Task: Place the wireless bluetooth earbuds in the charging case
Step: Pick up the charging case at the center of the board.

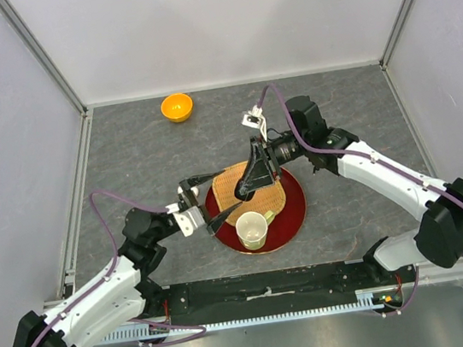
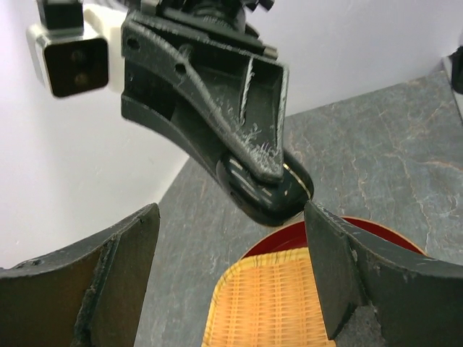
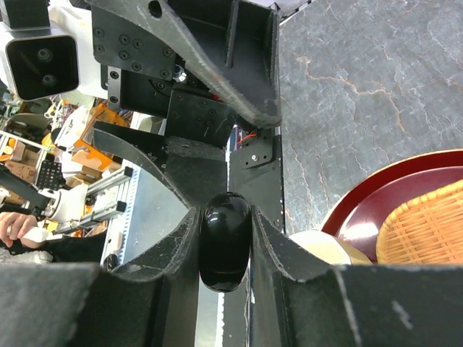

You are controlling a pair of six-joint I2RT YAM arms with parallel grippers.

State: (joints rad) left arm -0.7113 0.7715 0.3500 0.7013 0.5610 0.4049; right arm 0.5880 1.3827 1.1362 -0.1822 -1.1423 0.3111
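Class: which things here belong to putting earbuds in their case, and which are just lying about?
Job: black case, pinched in the right gripper; open left gripper facing it. No earbuds show.
Lying about: cream cup, woven tray, red plate, orange bowl.

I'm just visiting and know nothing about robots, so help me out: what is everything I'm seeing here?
Bowl: one, orange, far on the table, alone.
Plate: one, dark red, mid-table.
Woven tray: one, tan, on the plate.
Cup: one, cream, on the plate's near edge.
Charging case: one, glossy black, gripped by the right gripper.
Table: one, grey.
Left gripper: one, black, open, at the plate's left edge.
Right gripper: one, black, over the woven tray.
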